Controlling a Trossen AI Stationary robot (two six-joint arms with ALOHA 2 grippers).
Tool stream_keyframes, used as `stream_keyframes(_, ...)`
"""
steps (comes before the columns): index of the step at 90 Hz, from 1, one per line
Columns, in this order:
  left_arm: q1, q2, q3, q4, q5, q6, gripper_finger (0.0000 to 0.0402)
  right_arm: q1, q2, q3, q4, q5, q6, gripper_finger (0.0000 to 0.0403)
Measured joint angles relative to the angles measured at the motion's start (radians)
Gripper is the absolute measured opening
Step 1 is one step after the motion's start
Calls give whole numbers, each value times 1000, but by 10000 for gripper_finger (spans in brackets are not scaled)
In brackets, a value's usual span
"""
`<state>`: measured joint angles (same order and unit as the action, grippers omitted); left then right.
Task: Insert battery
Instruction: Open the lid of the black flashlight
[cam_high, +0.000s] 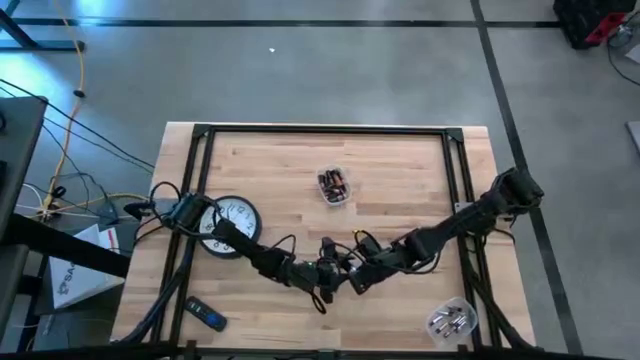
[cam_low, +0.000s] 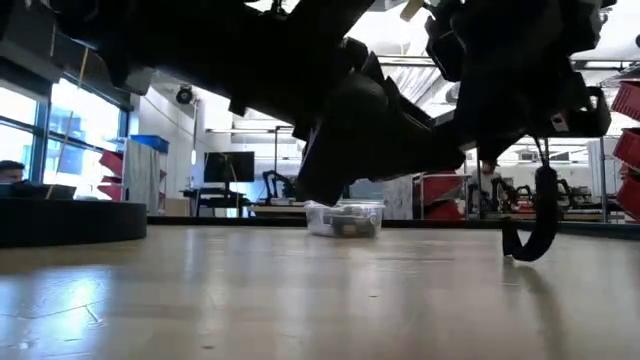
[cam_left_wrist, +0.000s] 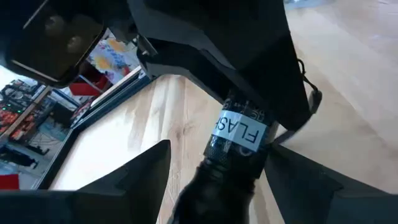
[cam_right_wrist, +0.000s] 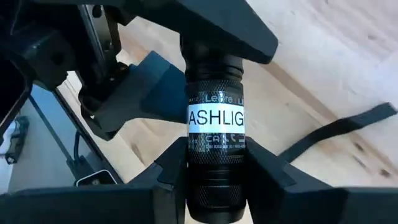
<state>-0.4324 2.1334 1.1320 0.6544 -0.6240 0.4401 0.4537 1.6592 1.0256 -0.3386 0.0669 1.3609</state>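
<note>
A black flashlight (cam_right_wrist: 216, 118) with a white label is held above the near middle of the table (cam_high: 400, 160), between my two grippers. My right gripper (cam_right_wrist: 217, 152) is shut on its barrel. My left gripper (cam_left_wrist: 219, 149) comes from the other side and is open around the flashlight's opposite end. In the high view the two grippers meet at the flashlight (cam_high: 338, 268). A black wrist strap (cam_low: 530, 230) hangs from it toward the tabletop. A clear tub of batteries (cam_high: 335, 187) stands at the far middle of the table. My left gripper is open around the flashlight's end (cam_right_wrist: 214, 59) farthest from my right gripper; bare wood shows between one finger (cam_right_wrist: 224, 31) and the flashlight. In its own view the barrel (cam_left_wrist: 239, 134) runs forward between the two fingers, lifted clear of the table. My right gripper pinches the flashlight's barrel just below the white label (cam_right_wrist: 214, 162) between its two fingers. The fingers lie across the barrel, one on each side. The flashlight is lifted clear of the table.
A round wall clock (cam_high: 232, 222) lies at the table's left, and a dark remote (cam_high: 205, 314) lies near the front left corner. A second clear tub (cam_high: 452, 320) with silver pieces stands at the front right. Bare wood lies between the battery tub and the grippers.
</note>
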Motion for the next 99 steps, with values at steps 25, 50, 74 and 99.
stream_keyframes(25,6,0,0,-42,3,-2,160,-36,0,0,0,-52,-78,88)
stream_keyframes(50,-12,-2,17,-86,-17,7,98,-31,-2,4,-3,-64,-153,96)
stream_keyframes(74,-19,-7,72,-201,-103,-24,98,16,-40,77,-203,-8,-165,131)
stream_keyframes(99,-22,-10,77,-212,-111,-46,98,95,-58,88,-232,175,-129,160)
